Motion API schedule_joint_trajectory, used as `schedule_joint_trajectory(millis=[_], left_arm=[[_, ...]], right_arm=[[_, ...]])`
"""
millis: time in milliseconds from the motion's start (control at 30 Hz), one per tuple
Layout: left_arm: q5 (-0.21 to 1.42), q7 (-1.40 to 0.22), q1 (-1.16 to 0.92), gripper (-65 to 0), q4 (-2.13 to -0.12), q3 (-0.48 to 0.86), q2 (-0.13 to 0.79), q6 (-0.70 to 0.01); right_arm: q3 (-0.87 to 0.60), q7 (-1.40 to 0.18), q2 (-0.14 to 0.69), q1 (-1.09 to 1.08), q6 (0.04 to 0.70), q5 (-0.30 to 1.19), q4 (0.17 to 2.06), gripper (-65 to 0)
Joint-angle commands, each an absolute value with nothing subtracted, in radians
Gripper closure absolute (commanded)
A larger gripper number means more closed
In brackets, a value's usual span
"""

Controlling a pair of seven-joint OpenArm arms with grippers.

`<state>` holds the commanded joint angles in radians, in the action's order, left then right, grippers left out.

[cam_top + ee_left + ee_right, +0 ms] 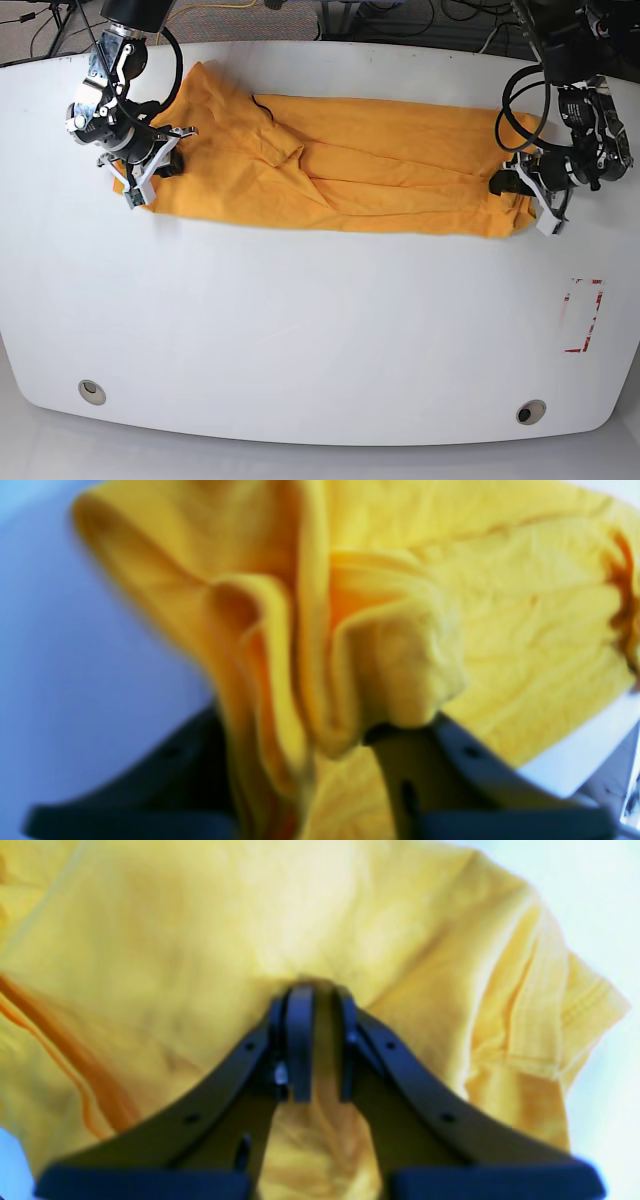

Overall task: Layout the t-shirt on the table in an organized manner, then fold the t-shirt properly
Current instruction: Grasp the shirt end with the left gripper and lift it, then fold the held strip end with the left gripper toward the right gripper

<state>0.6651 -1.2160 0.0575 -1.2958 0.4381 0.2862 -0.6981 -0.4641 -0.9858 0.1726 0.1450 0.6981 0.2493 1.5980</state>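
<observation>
The orange-yellow t-shirt (340, 170) lies stretched sideways across the far half of the white table (300, 330), creased and partly doubled over itself. No lettering shows. My right gripper (150, 165) is at the shirt's left end in the base view. In the right wrist view it (320, 995) is shut on a pinch of the shirt (200, 940), with a sleeve to its right. My left gripper (520, 190) is at the shirt's right end. In the left wrist view it (300, 725) is closed around a thick bunch of the shirt (500, 605), which hides part of its fingers.
A red-white tape rectangle (583, 315) is at the right of the table. Two round metal grommets (92, 391) (531, 411) sit near the front edge. Cables and dark equipment lie beyond the table's far edge.
</observation>
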Motion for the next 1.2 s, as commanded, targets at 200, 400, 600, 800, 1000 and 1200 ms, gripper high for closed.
schedule_joint_trajectory(millis=[200,400,600,800,1000,1200], left_arm=[[0.67,-1.219,0.007,-5.6,-1.477,0.437,0.285,-0.698],[0.67,-1.313,-0.004,-5.6,-1.664,0.407,0.255,-0.698],[0.668,-1.38,0.001,-5.7,-1.813,0.344,0.165,-0.698],[0.664,-1.396,0.053,-5.7,-1.827,0.265,0.076,-0.698],[0.664,-1.396,0.058,-6.0,-1.822,0.182,-0.018,-0.698],[0.664,-1.385,0.074,-6.0,-1.767,0.128,-0.091,-0.698]], right_arm=[[-0.464,-0.986,0.173,0.145,0.698,0.249,1.598,-7.5],[-0.464,-0.986,0.173,0.145,0.698,0.248,1.598,-7.5],[-0.464,-0.986,0.171,0.143,0.698,0.249,1.598,-7.5],[-0.464,-0.986,0.171,0.142,0.698,0.249,1.596,-7.5],[-0.464,-0.986,0.17,0.142,0.698,0.249,1.596,-7.5],[-0.464,-0.986,0.17,0.142,0.698,0.249,1.596,-7.5]])
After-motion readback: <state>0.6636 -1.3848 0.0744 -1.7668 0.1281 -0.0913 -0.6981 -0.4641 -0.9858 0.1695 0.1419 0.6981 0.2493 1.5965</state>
